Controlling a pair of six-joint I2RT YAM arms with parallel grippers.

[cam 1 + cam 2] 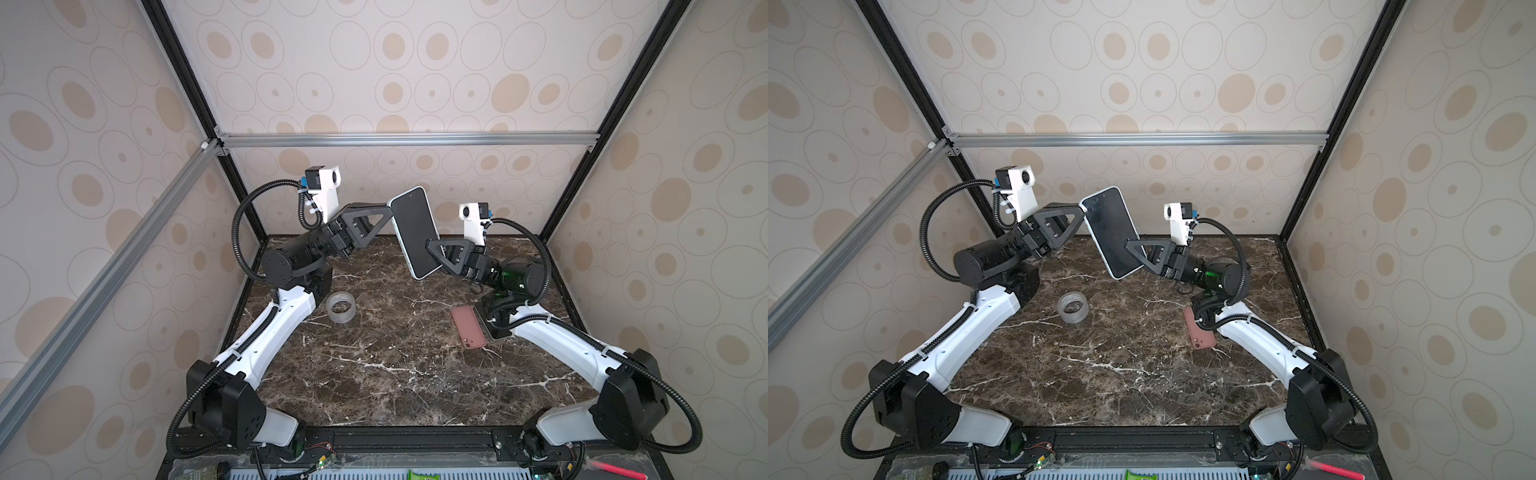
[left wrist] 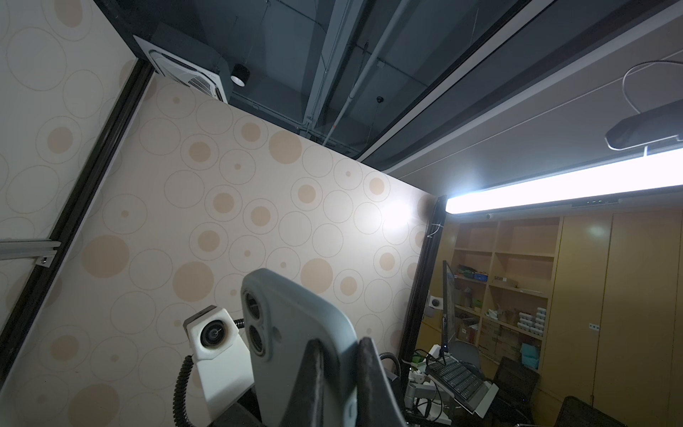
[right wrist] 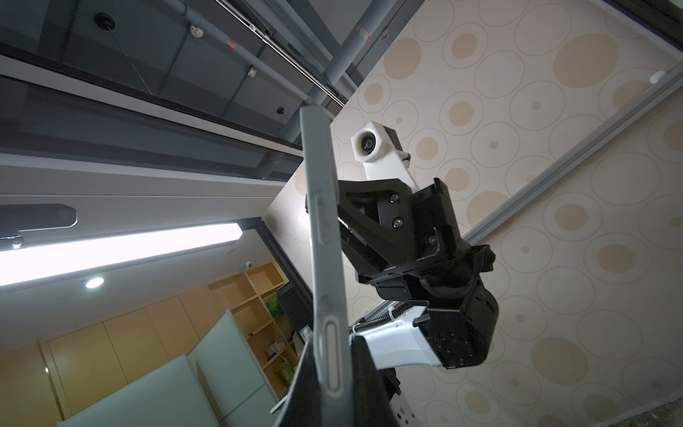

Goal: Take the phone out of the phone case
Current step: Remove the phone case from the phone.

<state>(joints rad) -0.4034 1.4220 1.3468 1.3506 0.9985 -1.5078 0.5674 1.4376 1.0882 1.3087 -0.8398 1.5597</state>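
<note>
phone (image 1: 415,232): dark screen, held in the air at frame centre in both top views, tilted, well above the counter (image 1: 395,374).
phone case (image 2: 295,332): pale grey-blue, on the phone; its rim shows round the screen and its camera cut-outs show in the left wrist view.
left gripper (image 1: 390,210): fingers (image 2: 371,373) closed on the phone's upper left edge, one on each face.
right gripper (image 1: 432,246): fingers (image 3: 364,377) clamped on the lower right edge; one lies on the screen.
pink slab (image 1: 469,326): phone-shaped, flat on the counter at right, beside the right arm; phone or case, cannot tell.
tape roll (image 1: 340,306): clear, on the counter left of centre, near the left arm.
</note>
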